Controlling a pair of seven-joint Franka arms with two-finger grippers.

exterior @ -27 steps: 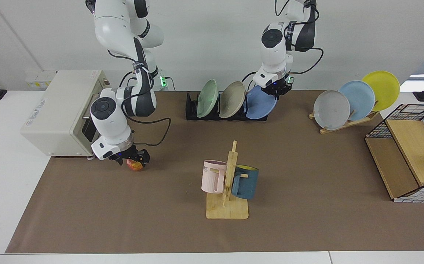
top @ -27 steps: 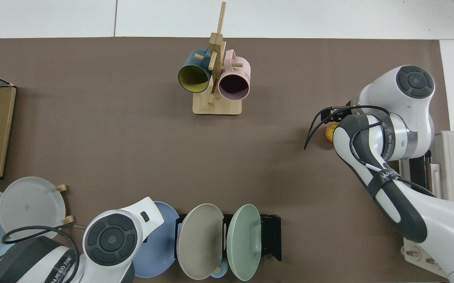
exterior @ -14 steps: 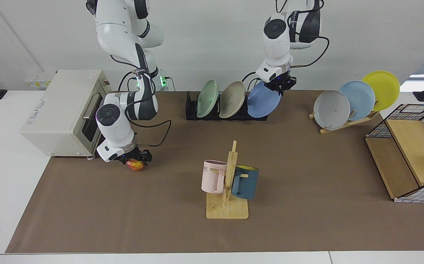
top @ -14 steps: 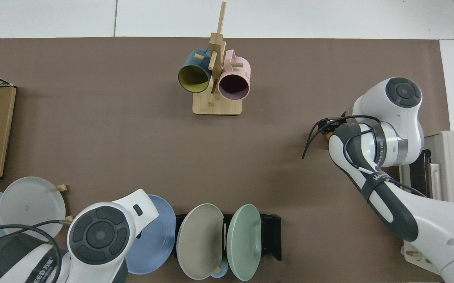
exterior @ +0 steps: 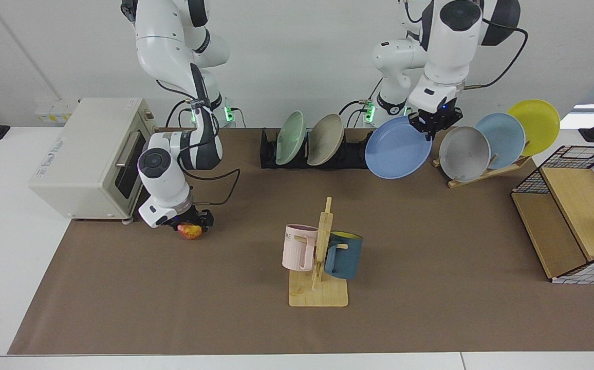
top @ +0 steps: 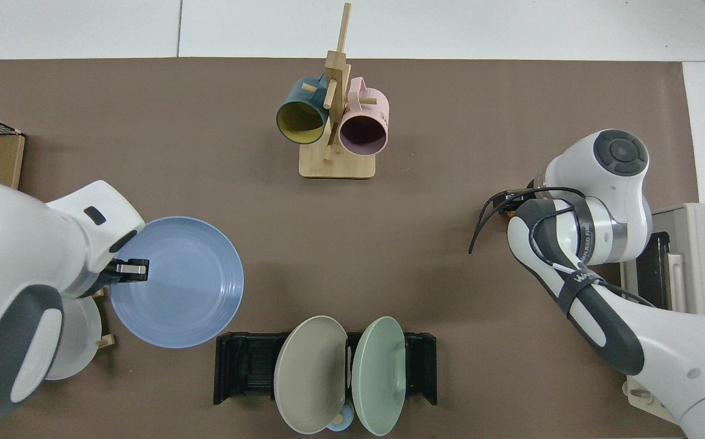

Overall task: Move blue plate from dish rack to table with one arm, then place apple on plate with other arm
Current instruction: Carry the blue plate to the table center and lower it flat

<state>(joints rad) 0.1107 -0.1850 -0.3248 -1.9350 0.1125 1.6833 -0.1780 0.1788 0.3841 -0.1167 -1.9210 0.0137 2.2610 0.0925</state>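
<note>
My left gripper (exterior: 431, 127) is shut on the rim of the blue plate (exterior: 397, 149), which hangs tilted in the air to the right of the black dish rack (exterior: 354, 154). From above, the blue plate (top: 178, 283) sits beside the rack (top: 246, 366), with the left gripper (top: 133, 270) at its edge. The red and yellow apple (exterior: 189, 232) rests on the table's brown mat (exterior: 430, 288) beside the oven. My right gripper (exterior: 194, 222) sits low directly over the apple. In the top view the right arm hides the apple.
A green plate (exterior: 291, 137) and a beige plate (exterior: 326, 139) stay in the rack. A wooden stand (exterior: 487, 173) with grey, pale blue and yellow plates is just right of the held plate. A mug tree (exterior: 320, 257) stands mid-table, an oven (exterior: 86, 154) at left, a wire basket (exterior: 574, 216) at right.
The left arm has lifted the blue plate out of the rack and carried it to the right in the facing view. The right gripper has stayed at the apple while its arm shifted slightly.
</note>
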